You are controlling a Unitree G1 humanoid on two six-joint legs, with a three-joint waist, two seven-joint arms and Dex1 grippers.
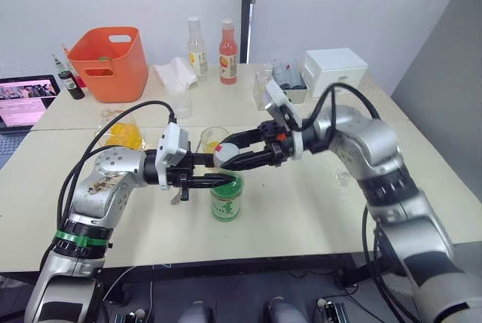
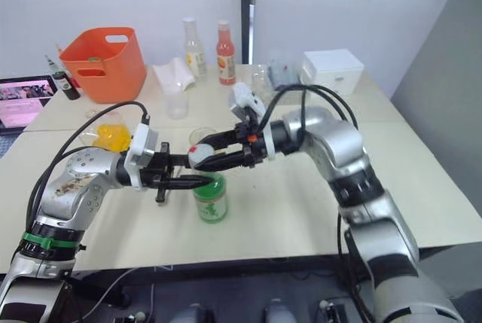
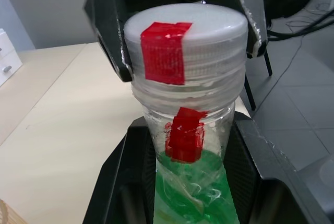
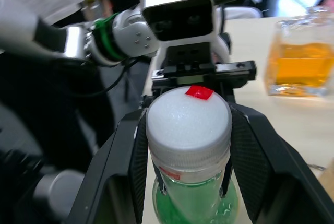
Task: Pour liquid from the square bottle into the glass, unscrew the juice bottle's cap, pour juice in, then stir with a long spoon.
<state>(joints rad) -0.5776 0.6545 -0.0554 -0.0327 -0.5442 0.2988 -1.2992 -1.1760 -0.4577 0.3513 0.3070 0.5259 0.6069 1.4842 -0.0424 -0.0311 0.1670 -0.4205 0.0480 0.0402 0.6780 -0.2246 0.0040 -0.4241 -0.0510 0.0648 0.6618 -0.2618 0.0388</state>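
Beige tabletop carries the juice bottle, upright near the front edge, with the glass just behind it; left gripper is closed on the neck below the cap; right gripper is closed on the cap itself; the bottle is probably rigid, smooth and slippery, top-heavy once lifted; grip cap ridges for torque, neck for counter-hold

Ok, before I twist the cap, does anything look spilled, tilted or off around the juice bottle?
Nothing stands out. The juice bottle stands upright on the table, with the left hand around its neck and the right hand closed on the cap. No spill shows around the base.
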